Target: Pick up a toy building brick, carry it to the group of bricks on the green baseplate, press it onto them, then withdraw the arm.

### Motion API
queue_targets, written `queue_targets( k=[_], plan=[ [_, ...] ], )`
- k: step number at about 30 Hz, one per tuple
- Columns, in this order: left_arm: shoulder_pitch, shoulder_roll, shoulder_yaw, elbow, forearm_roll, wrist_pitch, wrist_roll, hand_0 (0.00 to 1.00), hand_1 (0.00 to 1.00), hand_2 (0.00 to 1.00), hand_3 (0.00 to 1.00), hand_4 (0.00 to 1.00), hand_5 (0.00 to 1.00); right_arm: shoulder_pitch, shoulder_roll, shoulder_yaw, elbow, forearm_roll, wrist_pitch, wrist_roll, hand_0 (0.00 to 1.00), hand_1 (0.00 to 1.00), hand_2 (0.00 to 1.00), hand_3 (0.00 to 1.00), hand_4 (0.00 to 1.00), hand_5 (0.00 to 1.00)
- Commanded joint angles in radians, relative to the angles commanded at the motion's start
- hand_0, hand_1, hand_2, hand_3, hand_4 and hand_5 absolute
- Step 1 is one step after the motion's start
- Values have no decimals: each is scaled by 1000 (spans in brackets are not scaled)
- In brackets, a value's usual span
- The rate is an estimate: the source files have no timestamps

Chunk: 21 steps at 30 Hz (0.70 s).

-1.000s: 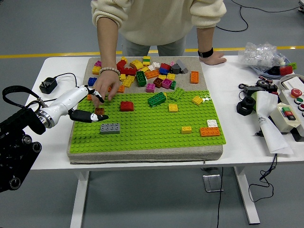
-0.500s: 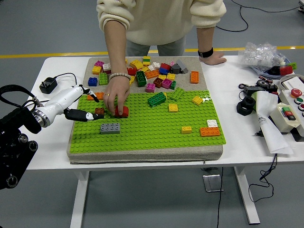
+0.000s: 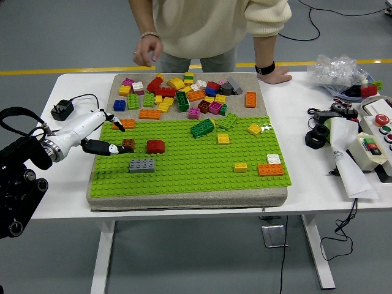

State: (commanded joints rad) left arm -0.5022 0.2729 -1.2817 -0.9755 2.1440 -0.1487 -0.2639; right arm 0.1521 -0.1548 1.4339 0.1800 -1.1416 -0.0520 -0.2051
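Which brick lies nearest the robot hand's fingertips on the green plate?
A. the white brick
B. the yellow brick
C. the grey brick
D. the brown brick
D: the brown brick sits right at the tip of the left robot hand, while the grey brick lies lower on the green plate and the white brick and yellow brick lie far to the right.

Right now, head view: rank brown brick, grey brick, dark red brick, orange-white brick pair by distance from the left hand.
1. brown brick, beside the left hand fingertips
2. grey brick, nearer the table's front edge
3. dark red brick, toward centre
4. orange-white brick pair, far right
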Motion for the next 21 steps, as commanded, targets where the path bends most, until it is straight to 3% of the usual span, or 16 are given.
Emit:
queue_targets(
  k=[2, 3, 20, 21],
  plan=[
    [-16, 0, 17, 22, 3, 11, -7, 998, 791, 645, 574, 946, 447, 1, 0, -1, 0, 1, -1, 0, 780, 708, 749, 689, 948, 695],
    [-25, 0, 26, 35, 6, 17, -10, 998, 779, 606, 571, 917, 345, 1, 1, -1, 0, 2, -1, 1, 780, 707, 748, 689, 948, 695],
    [-189, -41, 165, 238, 85, 110, -53, 998, 780, 605, 634, 899, 279, 11, 1, -10, 0, 8, -4, 0, 780, 707, 748, 688, 948, 695],
    [-195, -42, 170, 245, 89, 111, -54, 998, 780, 602, 657, 878, 223, 11, 1, -10, 0, 8, -4, 0, 779, 706, 748, 688, 948, 696]
  ],
)
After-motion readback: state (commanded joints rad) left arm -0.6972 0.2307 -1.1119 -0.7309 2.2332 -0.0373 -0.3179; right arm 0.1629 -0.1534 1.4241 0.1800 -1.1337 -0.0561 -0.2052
